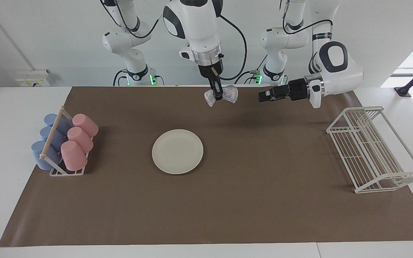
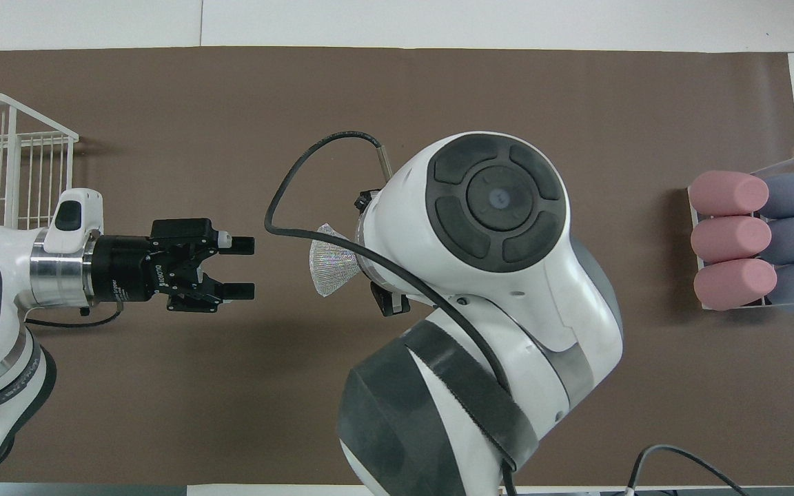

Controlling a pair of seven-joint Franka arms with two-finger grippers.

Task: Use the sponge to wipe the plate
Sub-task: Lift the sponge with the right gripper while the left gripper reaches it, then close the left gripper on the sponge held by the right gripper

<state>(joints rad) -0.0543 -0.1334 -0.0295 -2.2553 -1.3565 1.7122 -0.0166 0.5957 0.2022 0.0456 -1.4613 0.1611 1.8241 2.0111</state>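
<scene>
Facing view: at top centre, the right end effector (image 1: 218, 96) hangs in the air, pinching the speckled sponge (image 1: 228, 95). The left end effector (image 1: 263, 97) at upper right points toward it, fingers spread. The cream plate (image 1: 177, 151) lies mid-frame on the brown-covered worktop (image 1: 264, 200).

- A white bench (image 1: 9, 107) carries a brown mat (image 1: 264, 200) that covers nearly all of its top, leaving bare white strips at both ends.
- A cream-white plate (image 1: 177, 151) lies flat on the mat near the middle.
- A low rack (image 1: 65, 172) sits at the right arm's end of the mat, holding pink cups (image 1: 79, 141) and blue cups (image 1: 45, 145) on their sides.
- A white wire dish rack (image 1: 371, 150) stands at the left arm's end of the mat, well apart from the plate.
</scene>
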